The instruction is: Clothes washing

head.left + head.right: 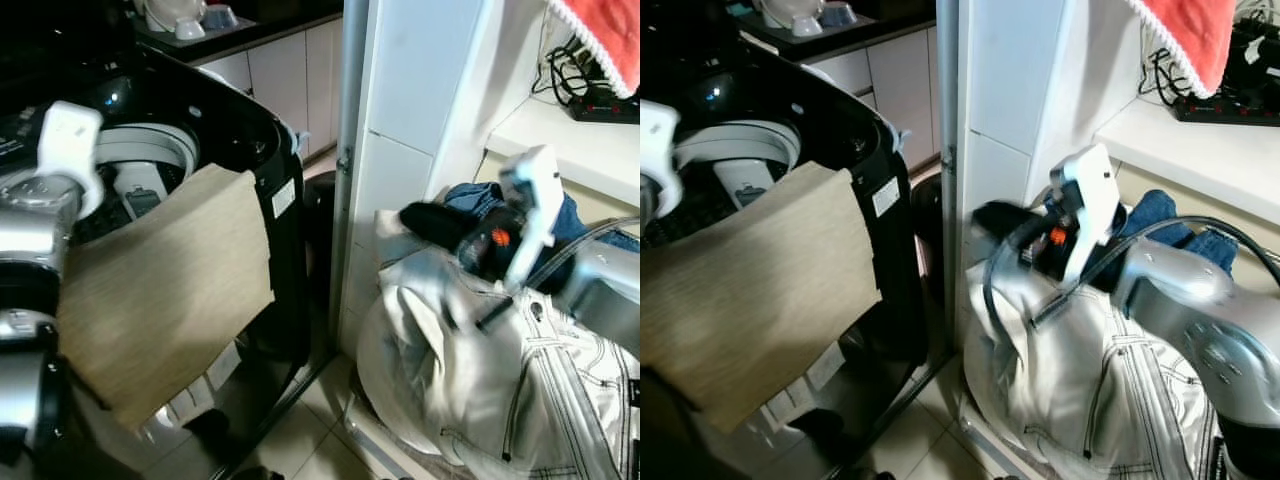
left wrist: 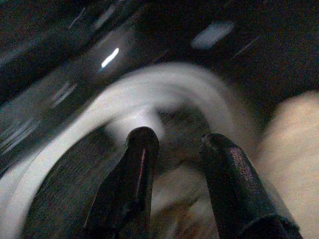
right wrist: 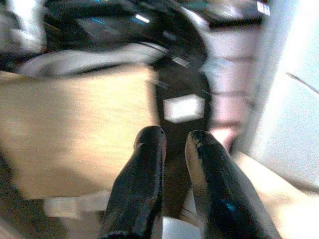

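Observation:
A black top-loading washing machine stands at the left with its lid up and its white drum ring showing. A tan sheet of cardboard hangs over the machine's front rim and down its front. My left gripper hovers over the drum, open, with the tan cardboard beside it. At the right lies a pile of laundry: a white jacket and blue jeans. My right gripper is above that pile, pointing toward the machine, its fingers open with nothing between them.
A white tiled pillar and a metal pipe stand between the machine and the laundry pile. A red towel hangs at the top right above a shelf with a power strip. Tiled floor runs below.

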`<state>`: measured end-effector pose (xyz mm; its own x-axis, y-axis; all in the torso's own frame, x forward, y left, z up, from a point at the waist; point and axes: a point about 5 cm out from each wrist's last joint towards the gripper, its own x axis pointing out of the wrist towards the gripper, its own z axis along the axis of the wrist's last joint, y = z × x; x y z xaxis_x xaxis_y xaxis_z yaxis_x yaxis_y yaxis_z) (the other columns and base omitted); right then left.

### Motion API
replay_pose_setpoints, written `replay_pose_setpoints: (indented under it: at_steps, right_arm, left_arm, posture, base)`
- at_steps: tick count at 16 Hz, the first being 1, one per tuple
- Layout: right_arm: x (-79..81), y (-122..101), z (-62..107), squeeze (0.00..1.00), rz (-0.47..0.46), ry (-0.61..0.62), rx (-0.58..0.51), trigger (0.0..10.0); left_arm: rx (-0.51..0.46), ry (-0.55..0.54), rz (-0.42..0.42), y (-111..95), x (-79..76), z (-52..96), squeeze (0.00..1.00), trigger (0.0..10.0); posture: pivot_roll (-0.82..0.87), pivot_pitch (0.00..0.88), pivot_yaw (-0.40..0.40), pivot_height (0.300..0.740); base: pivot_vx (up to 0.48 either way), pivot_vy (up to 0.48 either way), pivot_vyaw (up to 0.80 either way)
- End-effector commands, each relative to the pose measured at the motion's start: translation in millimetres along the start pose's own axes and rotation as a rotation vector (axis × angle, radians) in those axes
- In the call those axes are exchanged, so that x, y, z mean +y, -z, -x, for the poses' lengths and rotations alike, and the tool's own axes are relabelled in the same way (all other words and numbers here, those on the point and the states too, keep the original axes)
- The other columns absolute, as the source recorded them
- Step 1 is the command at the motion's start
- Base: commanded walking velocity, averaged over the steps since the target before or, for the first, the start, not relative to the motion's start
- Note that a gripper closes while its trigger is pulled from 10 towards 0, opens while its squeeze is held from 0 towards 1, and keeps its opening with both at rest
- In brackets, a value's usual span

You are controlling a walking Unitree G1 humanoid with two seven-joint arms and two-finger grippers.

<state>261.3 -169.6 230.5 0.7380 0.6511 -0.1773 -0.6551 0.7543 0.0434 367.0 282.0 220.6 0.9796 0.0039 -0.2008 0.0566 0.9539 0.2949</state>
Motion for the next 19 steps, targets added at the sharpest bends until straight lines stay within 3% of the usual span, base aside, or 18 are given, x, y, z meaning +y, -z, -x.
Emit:
replay_pose_setpoints:
  at_steps: [1,2,3,4,7,9,11,15,16,17,19]
  right_arm:
    - [-15.4,11,1.5,1.0,-0.002,0.131,0.074,10.0]
    - [-16.9,14,3.5,1.0,-0.003,0.138,0.1,10.0]
    - [-11.6,16,8.8,1.0,0.008,0.085,0.13,10.0]
    - [-6.7,17,13.0,1.0,0.03,0.033,0.16,10.0]
    - [-6.4,18,21.0,1.0,0.08,-0.008,0.201,10.0]
    - [-7.6,17,22.9,1.0,0.081,-0.011,0.205,10.0]
    - [-3.2,6,29.8,1.0,0.06,-0.092,0.15,10.0]
    - [-10.5,-1,47.1,1.0,0.092,-0.103,0.158,10.0]
    - [-15.9,4,52.3,1.0,0.11,-0.06,0.201,10.0]
    - [-19.0,11,57.6,1.0,0.126,-0.024,0.249,10.0]
    - [-19.2,17,65.1,1.0,0.104,-0.005,0.263,10.0]
  left_arm:
    - [-0.19,0.318,-0.007,-18,-47.5,9.1,0.0,10.0]
    - [-0.243,0.438,-0.012,-22,-65.6,16.4,0.0,10.0]
    - [-0.299,0.623,-0.02,-23,-97.3,29.4,0.0,10.0]
    - [-0.315,0.743,-0.016,-23,-116.4,37.9,0.0,10.0]
    - [-0.318,0.948,-0.037,-22,-153.9,54.8,0.0,10.0]
    - [-0.303,1.031,-0.047,-19,-165.6,60.9,0.0,10.0]
    - [-0.308,1.136,-0.027,-18,-178.8,74.8,0.0,10.0]
    - [-0.4,1.122,0.012,-30,-206.7,75.9,0.0,10.0]
    - [-0.461,1.088,-0.004,-34,-220.0,71.4,0.84,10.0]
    - [-0.49,1.098,0.008,-36,-233.4,69.8,1.0,10.0]
    - [-0.507,1.135,-0.054,-35,-250.3,69.4,1.0,10.0]
  posture:
    - [-0.19,0.0,0.048,0.74]
    - [-0.19,0.0,0.048,0.74]
    - [-0.2,0.0,0.049,0.74]
    - [-0.2,0.0,0.049,0.74]
    - [-0.2,0.0,0.053,0.74]
    - [-0.21,0.0,0.056,0.74]
    - [-0.2,0.0,0.057,0.74]
    - [-0.2,0.0,0.047,0.74]
    - [-0.21,0.0,0.049,0.74]
    - [-0.22,0.0,0.058,0.74]
    - [-0.23,0.0,0.066,0.74]
  base:
    - [0.0,0.0,0.0]
    - [0.0,0.0,0.0]
    - [0.0,0.0,0.0]
    - [0.0,0.0,0.0]
    - [0.0,0.0,0.0]
    - [0.0,0.0,0.0]
    - [0.0,0.0,0.0]
    - [0.0,0.0,0.0]
    - [0.0,0.0,0.0]
    - [0.0,0.0,0.0]
    - [0.0,0.0,0.0]
